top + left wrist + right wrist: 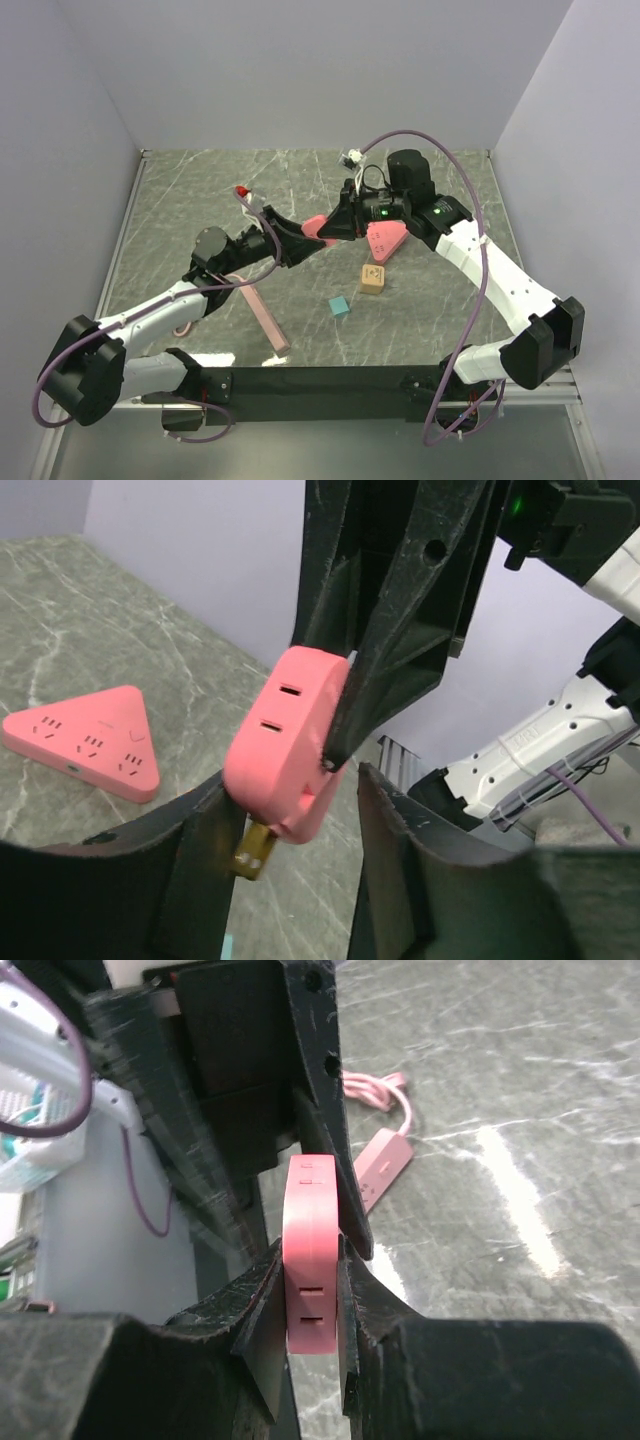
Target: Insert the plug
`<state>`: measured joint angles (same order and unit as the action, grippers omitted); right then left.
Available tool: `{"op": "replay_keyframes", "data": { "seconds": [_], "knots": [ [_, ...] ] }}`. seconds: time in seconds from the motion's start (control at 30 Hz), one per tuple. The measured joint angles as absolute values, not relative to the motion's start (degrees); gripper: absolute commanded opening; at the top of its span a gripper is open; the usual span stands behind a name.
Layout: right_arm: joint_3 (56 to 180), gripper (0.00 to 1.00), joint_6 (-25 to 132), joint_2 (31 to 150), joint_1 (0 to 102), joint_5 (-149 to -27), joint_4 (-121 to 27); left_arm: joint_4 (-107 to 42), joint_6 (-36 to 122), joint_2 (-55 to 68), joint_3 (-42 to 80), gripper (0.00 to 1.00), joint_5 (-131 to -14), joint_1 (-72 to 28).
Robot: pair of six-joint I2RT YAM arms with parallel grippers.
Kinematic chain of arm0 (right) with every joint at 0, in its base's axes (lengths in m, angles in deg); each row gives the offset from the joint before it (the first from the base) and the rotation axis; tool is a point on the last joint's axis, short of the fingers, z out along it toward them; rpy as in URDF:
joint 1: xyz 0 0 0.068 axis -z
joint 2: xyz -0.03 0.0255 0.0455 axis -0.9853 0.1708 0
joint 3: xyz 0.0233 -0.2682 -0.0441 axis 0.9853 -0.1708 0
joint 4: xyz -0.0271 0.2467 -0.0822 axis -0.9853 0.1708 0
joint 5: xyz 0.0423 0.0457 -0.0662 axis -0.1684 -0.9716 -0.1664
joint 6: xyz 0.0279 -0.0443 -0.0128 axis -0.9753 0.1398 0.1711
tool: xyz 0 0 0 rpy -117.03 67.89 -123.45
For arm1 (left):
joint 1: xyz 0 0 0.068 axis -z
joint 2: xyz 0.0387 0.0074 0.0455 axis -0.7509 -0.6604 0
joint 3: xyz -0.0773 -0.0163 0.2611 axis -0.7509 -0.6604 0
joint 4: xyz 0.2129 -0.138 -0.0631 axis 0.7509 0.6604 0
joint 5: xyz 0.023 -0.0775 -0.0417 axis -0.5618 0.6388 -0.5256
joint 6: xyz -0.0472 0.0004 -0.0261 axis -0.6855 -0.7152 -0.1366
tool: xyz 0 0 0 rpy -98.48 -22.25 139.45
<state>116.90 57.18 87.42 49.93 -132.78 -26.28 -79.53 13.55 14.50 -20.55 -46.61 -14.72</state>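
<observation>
A pink plug point(285, 730) with two slots in its face and brass prongs point(255, 850) underneath hangs in the air between both arms. My right gripper point(308, 1255) is shut on the plug point(308, 1220), pinching its flat sides. In the left wrist view its fingers point(400, 610) come down onto the plug from above. My left gripper point(290, 780) is open around the plug's lower end; its left finger touches the plug and a small gap shows at the right finger. In the top view the two grippers, left point(305, 240) and right point(330, 228), meet at mid-table. The pink triangular power strip point(385, 240) lies on the table just right of them.
A long pink power strip point(265, 315) with a cable lies near the front left; it also shows in the right wrist view point(380, 1165). A wooden block point(372, 278) and a teal cube point(340, 306) sit in front of the triangular strip point(90, 740).
</observation>
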Motion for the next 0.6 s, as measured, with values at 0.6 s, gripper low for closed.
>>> {"op": "replay_keyframes", "data": {
  "seconds": [0.6],
  "knots": [
    [117.1,0.00,54.0,87.3,50.8,-131.4,-29.4,-81.4,14.6,18.9,-23.2,0.74,-41.8,-18.2]
  ]
}}
